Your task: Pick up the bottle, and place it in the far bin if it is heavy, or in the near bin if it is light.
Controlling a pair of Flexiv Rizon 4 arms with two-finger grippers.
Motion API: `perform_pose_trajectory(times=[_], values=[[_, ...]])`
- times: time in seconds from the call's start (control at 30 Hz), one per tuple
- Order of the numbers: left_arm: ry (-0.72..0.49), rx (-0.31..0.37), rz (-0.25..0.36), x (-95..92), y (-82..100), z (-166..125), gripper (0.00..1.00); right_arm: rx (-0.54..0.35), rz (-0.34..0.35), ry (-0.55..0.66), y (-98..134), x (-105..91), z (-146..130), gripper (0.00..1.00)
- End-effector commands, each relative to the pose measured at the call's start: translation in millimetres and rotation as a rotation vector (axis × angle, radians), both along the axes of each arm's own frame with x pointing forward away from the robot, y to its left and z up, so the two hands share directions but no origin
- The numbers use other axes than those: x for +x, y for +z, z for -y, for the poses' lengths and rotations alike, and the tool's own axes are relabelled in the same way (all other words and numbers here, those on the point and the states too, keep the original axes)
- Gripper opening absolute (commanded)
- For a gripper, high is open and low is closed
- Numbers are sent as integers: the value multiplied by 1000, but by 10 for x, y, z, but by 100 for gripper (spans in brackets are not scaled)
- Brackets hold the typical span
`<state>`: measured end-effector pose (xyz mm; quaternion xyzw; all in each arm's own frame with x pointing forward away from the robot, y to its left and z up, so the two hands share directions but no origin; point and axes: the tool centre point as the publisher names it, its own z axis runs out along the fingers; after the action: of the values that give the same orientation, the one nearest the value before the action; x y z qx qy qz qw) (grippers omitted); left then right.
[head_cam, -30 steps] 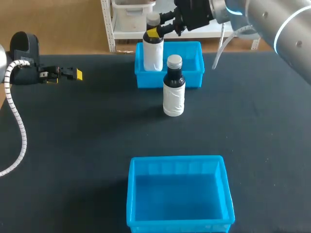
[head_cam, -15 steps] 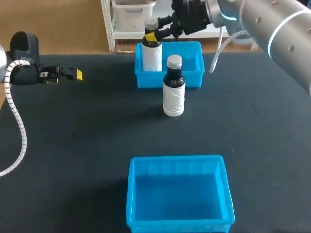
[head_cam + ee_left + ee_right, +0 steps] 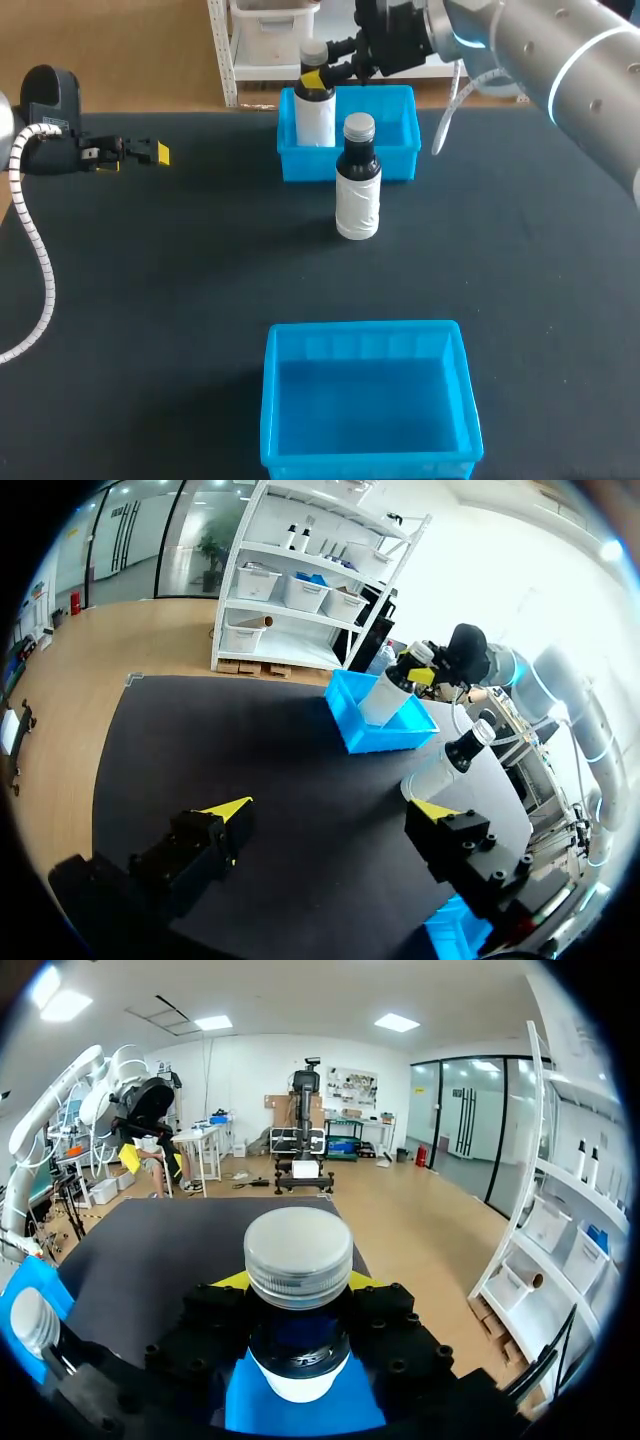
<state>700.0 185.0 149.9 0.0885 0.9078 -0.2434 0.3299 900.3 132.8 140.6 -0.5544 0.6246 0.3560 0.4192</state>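
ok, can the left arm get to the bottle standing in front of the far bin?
Probably yes. Only bare table lies between the left claw, open, and the standing bottle. The right claw is shut on the other bottle at the far bin just behind, so it might crowd.

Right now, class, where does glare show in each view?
Head view: light gleams on the silver right arm. Left wrist view: the room beyond the far bin washes out white. Right wrist view: ceiling lamps glint on the cap of the held bottle.
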Motion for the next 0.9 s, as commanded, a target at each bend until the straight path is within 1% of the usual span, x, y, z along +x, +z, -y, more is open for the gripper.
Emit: perform_pose_trajectory(times=[0.03, 0.9], values=[[0, 0, 0, 0, 0, 0, 100, 7, -96, 216, 18, 113, -23, 0], [0, 0, 0, 0, 0, 0, 100, -14, -127, 238, -118, 93, -33, 0]])
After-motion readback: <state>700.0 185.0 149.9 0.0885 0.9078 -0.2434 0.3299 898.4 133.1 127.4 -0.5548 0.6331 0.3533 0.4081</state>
